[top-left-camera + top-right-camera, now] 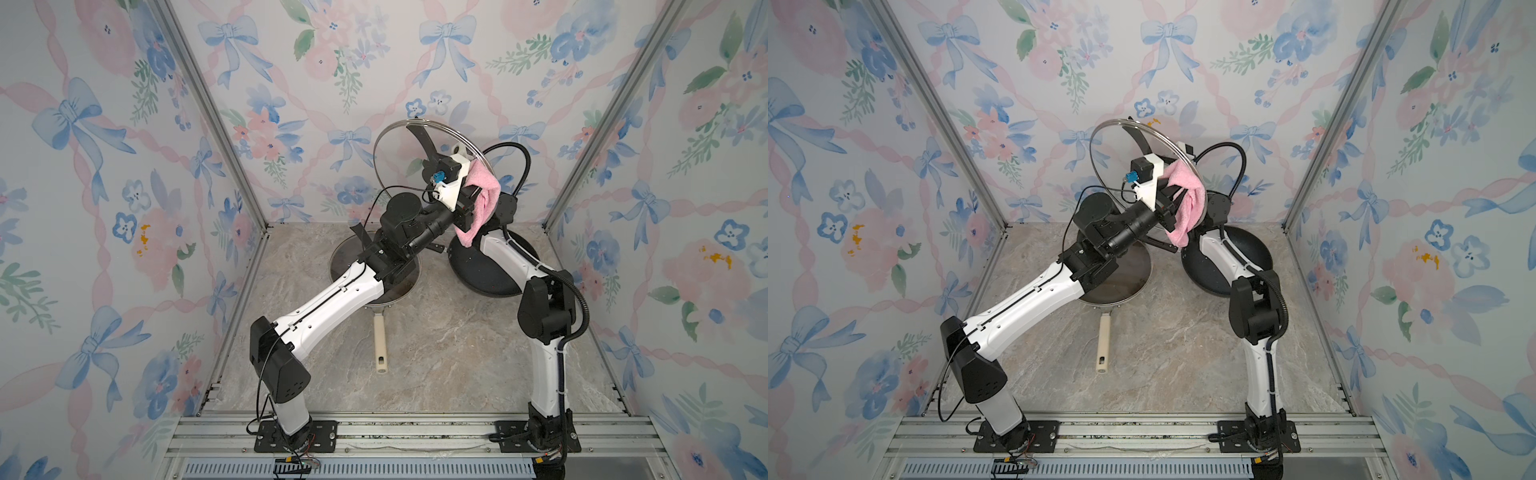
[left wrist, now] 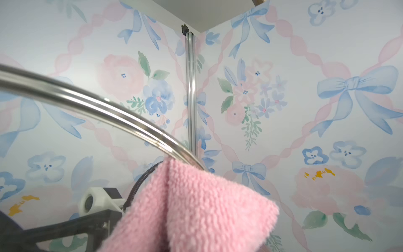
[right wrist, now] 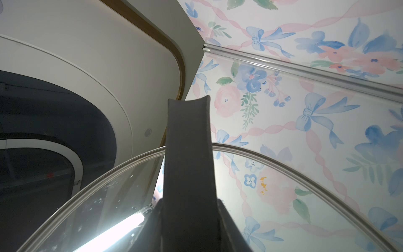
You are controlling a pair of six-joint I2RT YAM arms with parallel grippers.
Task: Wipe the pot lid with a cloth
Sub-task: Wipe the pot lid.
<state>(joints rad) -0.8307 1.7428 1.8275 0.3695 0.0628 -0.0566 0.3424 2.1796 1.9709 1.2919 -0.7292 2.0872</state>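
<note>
The surface (image 1: 449, 365) was a grey-beige marbled slab, closed in by patterned walls on three sides. Two pans lay on it toward the back, apart, with a bare strip between them. The metal-rimmed pan (image 1: 401, 286) sat left of centre, brownish inside, its cream handle (image 1: 380, 340) pointing toward the near edge. The dark pan (image 1: 473, 274) sat to its right, near the back wall. Both top views showed each pan only in part.

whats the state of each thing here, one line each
lid: raised on edge, clear of the table
cloth: hanging from left fingers, at lid's rim
left fingers: shut on cloth
right fingers: shut on lid's handle
beige-handled pan: on table, partly under left arm
dark pan: on table, nothing seen inside
</note>
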